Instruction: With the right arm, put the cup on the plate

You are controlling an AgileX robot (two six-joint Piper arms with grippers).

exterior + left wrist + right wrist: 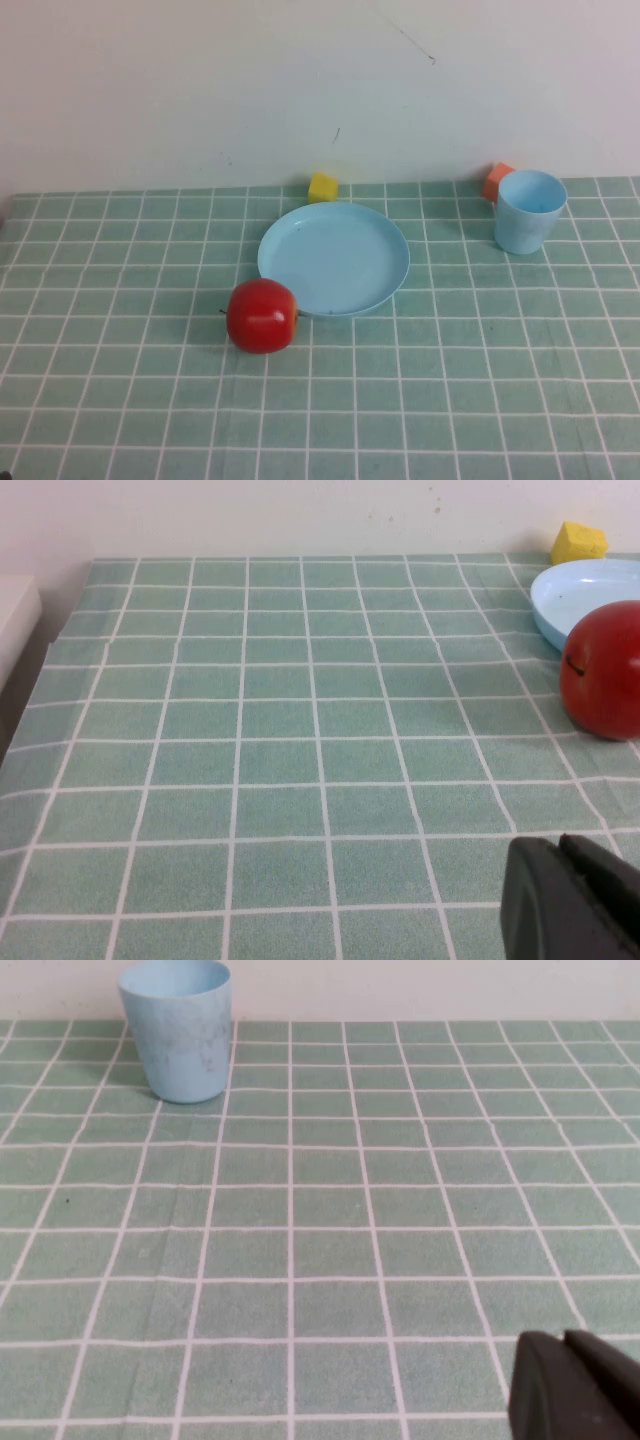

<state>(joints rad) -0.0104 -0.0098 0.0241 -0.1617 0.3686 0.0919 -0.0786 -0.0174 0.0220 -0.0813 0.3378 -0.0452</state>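
A: Where do we stand with the right gripper (575, 1385)?

B: Only its dark tip shows at the corner of the right wrist view, low over the green checked tablecloth (330, 1240). It carries nothing; the two fingers look pressed close together, with a thin seam between them. In the high view we cannot see either arm at all.

A: And the cup (178, 1028) from there?

B: Well ahead of us and off to one side, standing upright, mouth up, at the far edge of the cloth near the wall. So its long axis is vertical, and we judge a level approach from the side would suit it.

A: The left gripper (570, 900)?

B: Parked on its own side, its tip likewise closed up and empty, with the red apple (605, 670) nearer to it.

A: Which arm is closer, then?

B: Ours, the right. The cup (528, 210) sits far right, just beside an orange block (496, 180); the plate (334, 258) lies centre, well apart from it to the left, a yellow block (322, 187) behind.
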